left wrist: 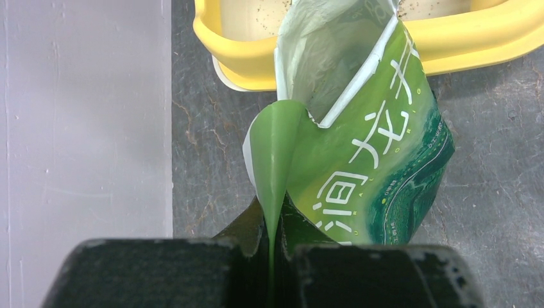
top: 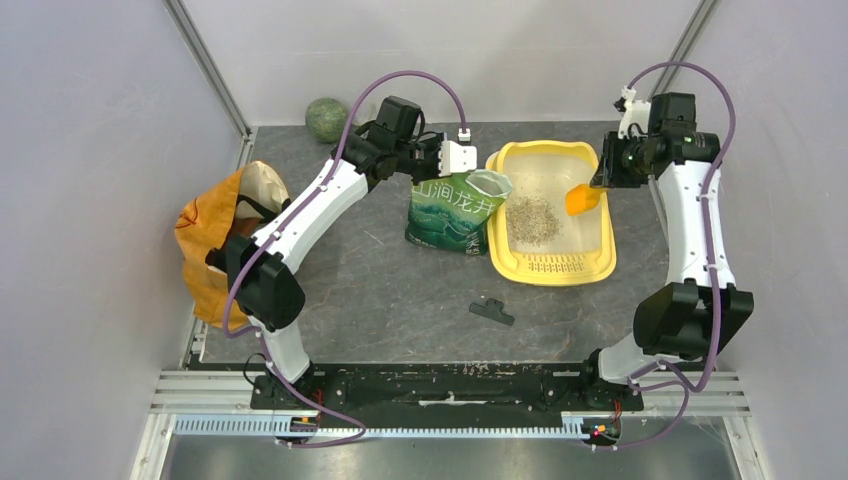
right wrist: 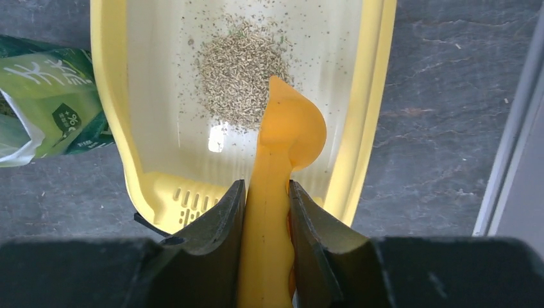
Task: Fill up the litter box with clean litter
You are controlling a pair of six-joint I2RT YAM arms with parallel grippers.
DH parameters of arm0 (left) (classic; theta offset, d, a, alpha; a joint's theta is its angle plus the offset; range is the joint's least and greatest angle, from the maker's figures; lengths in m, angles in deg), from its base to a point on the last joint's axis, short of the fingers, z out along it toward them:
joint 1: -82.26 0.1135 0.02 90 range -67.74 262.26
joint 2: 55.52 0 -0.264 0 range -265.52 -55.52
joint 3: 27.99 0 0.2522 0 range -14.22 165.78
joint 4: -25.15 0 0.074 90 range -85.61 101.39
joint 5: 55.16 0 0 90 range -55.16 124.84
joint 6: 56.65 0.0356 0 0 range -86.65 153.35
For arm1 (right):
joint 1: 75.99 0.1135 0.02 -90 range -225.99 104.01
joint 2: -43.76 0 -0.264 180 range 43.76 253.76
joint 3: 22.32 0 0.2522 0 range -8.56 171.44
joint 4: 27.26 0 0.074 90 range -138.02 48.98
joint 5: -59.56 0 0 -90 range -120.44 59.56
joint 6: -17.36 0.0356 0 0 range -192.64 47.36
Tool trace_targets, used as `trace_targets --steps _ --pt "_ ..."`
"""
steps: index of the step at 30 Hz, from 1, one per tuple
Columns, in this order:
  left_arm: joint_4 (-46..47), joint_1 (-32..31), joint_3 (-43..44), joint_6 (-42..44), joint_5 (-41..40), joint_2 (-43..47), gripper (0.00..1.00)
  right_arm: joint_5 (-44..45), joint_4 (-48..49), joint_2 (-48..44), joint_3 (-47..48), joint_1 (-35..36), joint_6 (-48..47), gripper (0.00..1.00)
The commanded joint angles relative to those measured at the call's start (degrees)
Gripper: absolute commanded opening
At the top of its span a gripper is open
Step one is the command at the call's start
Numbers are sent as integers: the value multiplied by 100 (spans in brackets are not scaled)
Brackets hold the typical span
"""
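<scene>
The filling step is under way: a heap of clean litter [top: 532,220] is lying in the pale basin of the litter box [top: 606,255], covering only a patch near the middle, so most of the floor is showing bare. The left gripper [left wrist: 272,247] is pinching a folded corner of the green litter pouch [left wrist: 365,160], jaws closed tight on the film. The pouch is standing on the table just beside the box's left rim, its torn mouth gaping open. The right gripper [right wrist: 264,212] is clamping the handle of the orange scoop [right wrist: 285,128]. The scoop's bowl is hovering over the basin by the right wall, near the heap, and I cannot tell whether it is carrying anything. The next move is probably calling for more granules, either by tipping the pouch over the rim or by dipping the scoop into its mouth, with the left arm steadying the pouch against spilling onto the table
</scene>
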Motion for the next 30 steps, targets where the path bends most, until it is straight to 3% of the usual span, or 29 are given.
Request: trace_targets --steps 1,8,11,21,30 --pt "585 -23 243 -4 165 96 2 -236 -316 -195 714 -28 -299 0" --pt "585 -23 220 31 147 122 2 -2949 -36 -320 1499 -16 1574 0" --pt "582 -23 217 32 122 139 2 -3256 448 -444 1383 156 2045 0" --pt "691 -23 40 52 80 271 2 -2863 36 -50 1697 854 1609 0" --pt "733 -23 19 51 163 291 2 -1213 -223 234 1607 1617 1009 0"
